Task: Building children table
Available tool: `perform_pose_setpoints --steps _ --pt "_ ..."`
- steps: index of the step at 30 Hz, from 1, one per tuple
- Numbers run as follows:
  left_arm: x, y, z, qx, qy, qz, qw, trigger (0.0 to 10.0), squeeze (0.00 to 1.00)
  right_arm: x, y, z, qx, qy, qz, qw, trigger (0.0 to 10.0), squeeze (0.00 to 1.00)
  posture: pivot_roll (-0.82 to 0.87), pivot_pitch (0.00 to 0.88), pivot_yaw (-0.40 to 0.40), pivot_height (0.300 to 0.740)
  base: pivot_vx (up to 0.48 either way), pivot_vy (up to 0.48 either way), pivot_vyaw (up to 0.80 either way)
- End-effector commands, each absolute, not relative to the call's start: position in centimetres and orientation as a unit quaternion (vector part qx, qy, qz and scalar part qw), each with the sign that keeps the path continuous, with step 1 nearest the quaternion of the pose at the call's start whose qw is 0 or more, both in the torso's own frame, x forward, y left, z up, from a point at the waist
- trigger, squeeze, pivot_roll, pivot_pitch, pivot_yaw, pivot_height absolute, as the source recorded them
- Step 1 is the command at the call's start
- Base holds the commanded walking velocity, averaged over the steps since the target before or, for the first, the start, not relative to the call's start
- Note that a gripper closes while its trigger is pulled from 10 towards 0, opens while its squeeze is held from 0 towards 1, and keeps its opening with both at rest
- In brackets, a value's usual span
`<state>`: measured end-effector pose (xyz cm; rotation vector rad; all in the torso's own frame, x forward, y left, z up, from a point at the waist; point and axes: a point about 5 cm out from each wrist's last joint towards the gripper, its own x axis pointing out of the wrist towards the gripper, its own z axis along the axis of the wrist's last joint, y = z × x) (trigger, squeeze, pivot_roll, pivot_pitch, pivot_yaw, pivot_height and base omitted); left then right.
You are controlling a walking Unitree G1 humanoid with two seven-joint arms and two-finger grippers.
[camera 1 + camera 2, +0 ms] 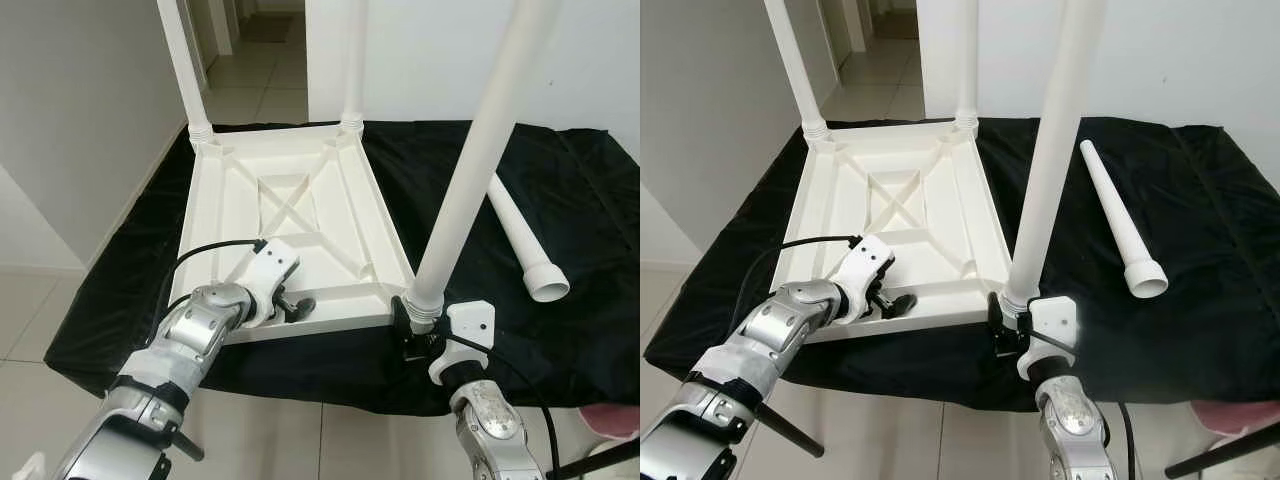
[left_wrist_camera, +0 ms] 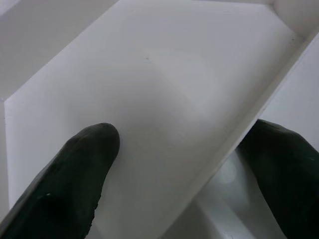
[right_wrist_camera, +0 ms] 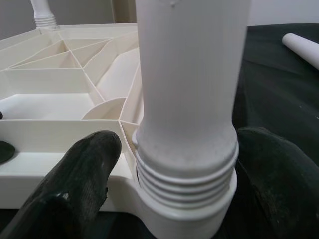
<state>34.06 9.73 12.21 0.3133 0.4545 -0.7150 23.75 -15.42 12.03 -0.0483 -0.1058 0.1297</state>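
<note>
- Looking down through the left eye view, an upturned white tabletop (image 1: 290,215) lies on a black cloth (image 1: 560,200) spread over a table. Two legs stand in its far corner sockets, the far-left leg (image 1: 183,60) and the far-right leg (image 1: 354,60). A third, the near-right leg (image 1: 470,170), rises from the corner socket nearest the right arm. The right gripper (image 1: 415,325) sits at the base of this leg, its black fingers on either side of the threaded collar. The left gripper (image 1: 293,303) rests just inside the tabletop's near rim, beside the corner whose socket is empty.
- Seen through the right eye view, a loose leg (image 1: 1120,220) lies flat on the cloth, well apart from the right gripper's fingers, on the side away from the tabletop, its wide end toward the robot. The left gripper's fingers straddle an inner rib, both inside the tabletop's rim.
- Along the left wrist view, one finger (image 2: 75,184) presses on the flat white inner panel, and the other sits beyond a thin raised rib that runs between them. The fingers are parted, open wide around that rib.
- Along the right wrist view, the near-right leg's ribbed collar stands squarely between the two fingers (image 3: 75,184), seated in its socket. The fingers stand open around the collar, not gripping it. Past the fingers, the tabletop's ribbed underside stretches away toward the far-left leg.
</note>
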Motion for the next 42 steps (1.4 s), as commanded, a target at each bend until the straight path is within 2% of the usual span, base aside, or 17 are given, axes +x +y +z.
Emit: perform_pose_setpoints --steps 1,3,4,20,27,28,33,34,38,39,42 --pt "34.0 11.6 10.4 0.166 0.271 -0.300 0.900 7.5 0.00 23.9 -15.3 12.0 -0.025 -0.055 0.065 0.996 10.0 0.00 -0.09 0.055 0.080 0.740 0.000 0.000 0.00" --pt "34.1 11.7 10.4 0.165 0.272 -0.298 0.900 1.9 0.00 24.0 -15.3 12.0 -0.024 -0.056 0.064 0.996 10.0 0.00 -0.09 0.055 0.083 0.740 0.000 0.000 0.00" --pt "34.1 11.7 10.5 0.164 0.272 -0.300 0.899 0.0 0.00 24.0 -15.3 12.0 -0.024 -0.056 0.063 0.996 10.0 0.00 -0.09 0.055 0.083 0.740 0.000 0.000 0.00" --pt "34.2 12.3 11.0 0.158 0.271 -0.278 0.908 0.0 0.00 24.4 -15.1 12.0 -0.025 -0.060 0.059 0.996 10.0 0.00 -0.09 0.055 0.090 0.740 0.000 0.000 0.00" --pt "33.9 11.2 11.1 0.150 0.264 -0.289 0.908 0.0 0.00 24.5 -15.1 12.0 -0.027 -0.061 0.057 0.996 10.0 0.00 -0.09 0.055 0.090 0.740 0.000 0.000 0.00" --pt "33.8 10.6 11.0 0.158 0.250 -0.299 0.907 10.0 0.00 24.6 -15.2 12.0 -0.027 -0.061 0.056 0.996 10.0 0.00 -0.09 0.049 0.087 0.740 0.000 0.000 0.00" --pt "33.1 8.5 11.3 0.169 0.212 -0.342 0.900 10.0 0.00 24.8 -15.3 12.0 -0.029 -0.064 0.051 0.996 10.0 0.00 -0.09 0.049 0.087 0.740 0.000 0.000 0.00" --pt "32.6 7.7 11.3 0.148 0.214 -0.365 0.894 10.0 0.90 25.0 -15.4 12.1 -0.030 -0.064 0.049 0.996 10.0 0.00 -0.09 0.049 0.085 0.740 0.000 0.000 0.00" --pt "31.9 6.8 11.3 0.122 0.220 -0.389 0.886 10.0 0.90 25.1 -15.4 12.1 -0.029 -0.065 0.045 0.996 10.0 0.00 -0.09 0.049 0.085 0.740 0.000 0.000 0.00" --pt "31.5 6.1 11.5 0.122 0.208 -0.403 0.883 10.0 1.00 25.3 -15.4 12.2 -0.028 -0.066 0.042 0.997 10.0 0.00 -0.09 0.049 0.085 0.740 0.000 0.000 0.00" --pt "31.1 4.9 12.3 0.128 0.166 -0.420 0.883 10.0 1.00 25.6 -15.3 12.3 -0.023 -0.069 0.037 0.997 10.0 0.00 -0.08 0.048 0.083 0.740 0.000 0.000 0.00"
